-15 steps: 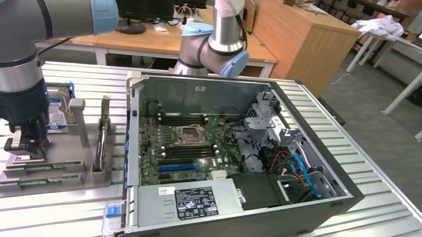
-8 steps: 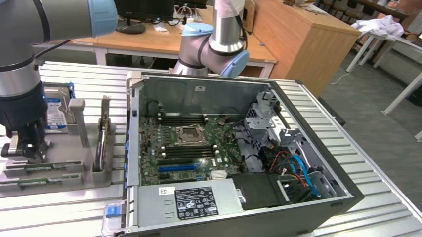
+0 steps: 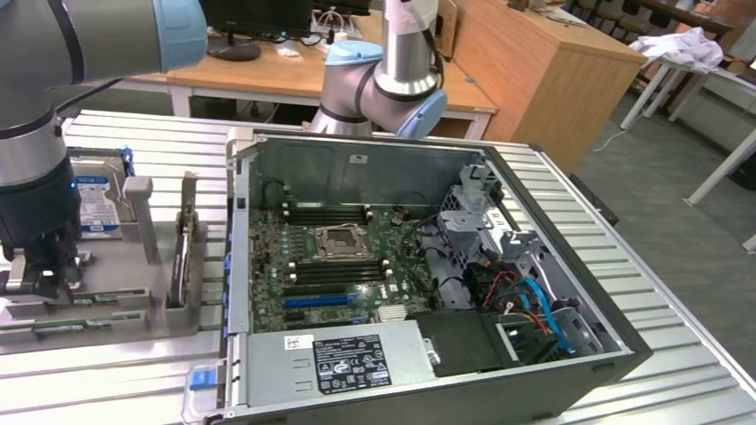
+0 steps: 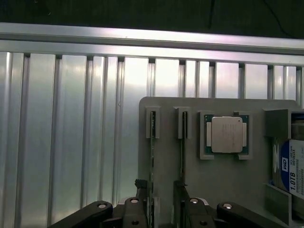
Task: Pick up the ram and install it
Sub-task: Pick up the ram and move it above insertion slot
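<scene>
While the spread tool [image 4: 159,190] sits over it, the ram [image 4: 152,156] stands thin, edge-on.

The work surface is a ribbed aluminium-profile table [image 3: 119,390] [image 4: 71,133] with long parallel grooves and a raised rail along one edge; it reflects bright overhead light. Beyond its far edge stands a light wooden desk [image 3: 296,75] carrying a dark monitor stand [image 3: 234,50] and loose cables. A tall wooden cabinet [image 3: 532,80] stands at the exterior view's far right of the desk. The floor [image 3: 685,239] is plain grey. At the exterior view's right, white table legs [image 3: 727,168] stand on it, and a crumpled white cloth [image 3: 685,44] lies farther back.
</scene>
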Controlling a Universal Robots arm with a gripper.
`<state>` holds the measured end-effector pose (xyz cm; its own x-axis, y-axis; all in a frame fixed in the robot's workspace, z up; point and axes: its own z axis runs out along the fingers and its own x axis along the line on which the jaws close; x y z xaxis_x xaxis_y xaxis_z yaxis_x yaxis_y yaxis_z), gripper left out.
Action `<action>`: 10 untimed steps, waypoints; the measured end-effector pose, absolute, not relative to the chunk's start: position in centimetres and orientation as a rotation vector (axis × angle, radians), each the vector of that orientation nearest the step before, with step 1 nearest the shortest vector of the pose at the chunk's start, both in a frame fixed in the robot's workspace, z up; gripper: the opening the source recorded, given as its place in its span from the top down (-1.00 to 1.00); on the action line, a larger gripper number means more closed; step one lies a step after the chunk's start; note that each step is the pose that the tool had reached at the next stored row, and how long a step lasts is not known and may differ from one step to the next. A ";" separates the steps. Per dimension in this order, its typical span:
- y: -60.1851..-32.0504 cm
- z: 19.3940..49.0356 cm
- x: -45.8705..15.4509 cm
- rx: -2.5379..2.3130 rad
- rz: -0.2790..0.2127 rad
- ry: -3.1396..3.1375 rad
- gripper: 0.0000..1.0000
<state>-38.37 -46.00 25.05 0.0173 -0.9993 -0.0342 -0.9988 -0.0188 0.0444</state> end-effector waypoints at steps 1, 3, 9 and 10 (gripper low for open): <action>-46.1 25.0 -38.4 2.235 -0.087 -2.195 0.29; -46.3 25.1 -38.4 2.235 -0.087 -2.195 0.29; -46.3 25.0 -38.4 2.235 -0.087 -2.195 0.29; -46.3 25.0 -38.4 2.235 -0.087 -2.195 0.29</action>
<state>-38.37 -46.29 24.95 0.0173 -0.9993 -0.0344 -0.9988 -0.0189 0.0442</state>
